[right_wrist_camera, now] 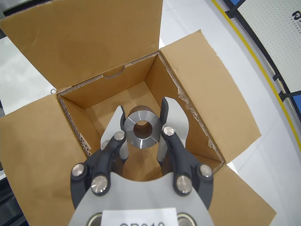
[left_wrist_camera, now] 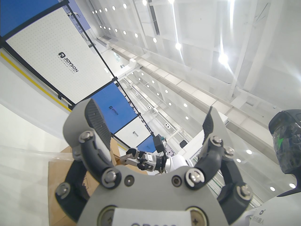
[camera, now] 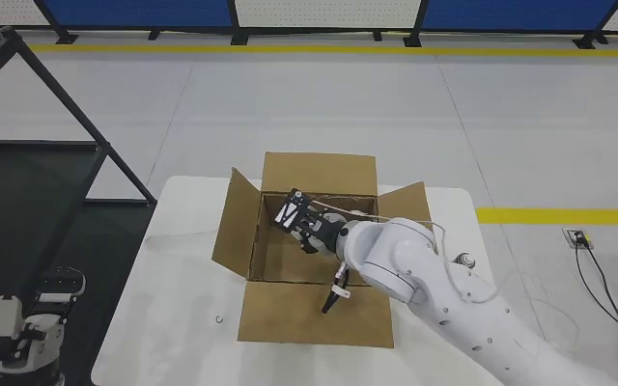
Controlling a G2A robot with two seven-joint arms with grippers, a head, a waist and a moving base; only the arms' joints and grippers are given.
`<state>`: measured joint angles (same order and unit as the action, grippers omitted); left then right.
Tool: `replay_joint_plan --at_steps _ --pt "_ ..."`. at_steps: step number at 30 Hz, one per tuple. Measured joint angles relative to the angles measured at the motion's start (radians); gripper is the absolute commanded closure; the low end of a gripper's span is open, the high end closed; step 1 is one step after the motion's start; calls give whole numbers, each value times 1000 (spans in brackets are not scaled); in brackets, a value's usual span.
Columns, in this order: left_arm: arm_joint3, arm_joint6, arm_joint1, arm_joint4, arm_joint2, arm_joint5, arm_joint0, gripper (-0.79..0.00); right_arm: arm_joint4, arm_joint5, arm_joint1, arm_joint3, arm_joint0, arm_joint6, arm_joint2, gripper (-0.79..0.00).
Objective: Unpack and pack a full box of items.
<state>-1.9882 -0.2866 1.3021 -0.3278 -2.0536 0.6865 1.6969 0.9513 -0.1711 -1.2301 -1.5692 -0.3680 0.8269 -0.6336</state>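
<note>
An open cardboard box [camera: 319, 172] stands in the middle of the white table [camera: 174, 289], all flaps folded out. My right gripper [camera: 294, 217] is above its far part. In the right wrist view the right gripper [right_wrist_camera: 143, 109] is shut on a grey metal cylinder [right_wrist_camera: 143, 130] with a round bore, one finger on each side, above the brown box floor [right_wrist_camera: 131, 95]. The box interior looks bare apart from the cylinder. My left gripper [left_wrist_camera: 152, 114] is open and empty, pointing up toward the ceiling, with the box [left_wrist_camera: 61, 165] beyond it.
A small ring [camera: 220, 317] lies on the table left of the box's near flap. A small metal piece [camera: 464, 259] lies right of the box. A black frame [camera: 58, 116] stands left of the table.
</note>
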Motion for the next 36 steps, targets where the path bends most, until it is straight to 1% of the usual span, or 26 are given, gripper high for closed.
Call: replay_joint_plan --at_steps 3,10,16,19,26,30,36 --pt "0 0 0 0 0 0 0 -785 -37 -33 -40 112 50 -17 59 0" --pt "0 0 0 0 0 0 0 -785 -112 -68 -152 423 149 -77 177 0" --pt "0 0 0 0 0 0 0 -785 -152 -89 -240 656 182 -149 232 0" --pt "0 0 0 0 0 0 0 -785 -170 -108 -275 754 189 -189 243 0" --pt "0 0 0 0 0 0 0 -785 -176 -86 -344 912 187 -279 256 0" --pt "0 0 0 0 0 0 0 -785 -181 -101 -373 974 197 -288 255 0" --pt "0 0 0 0 0 0 0 -785 -146 -91 -411 1039 209 -266 267 0"
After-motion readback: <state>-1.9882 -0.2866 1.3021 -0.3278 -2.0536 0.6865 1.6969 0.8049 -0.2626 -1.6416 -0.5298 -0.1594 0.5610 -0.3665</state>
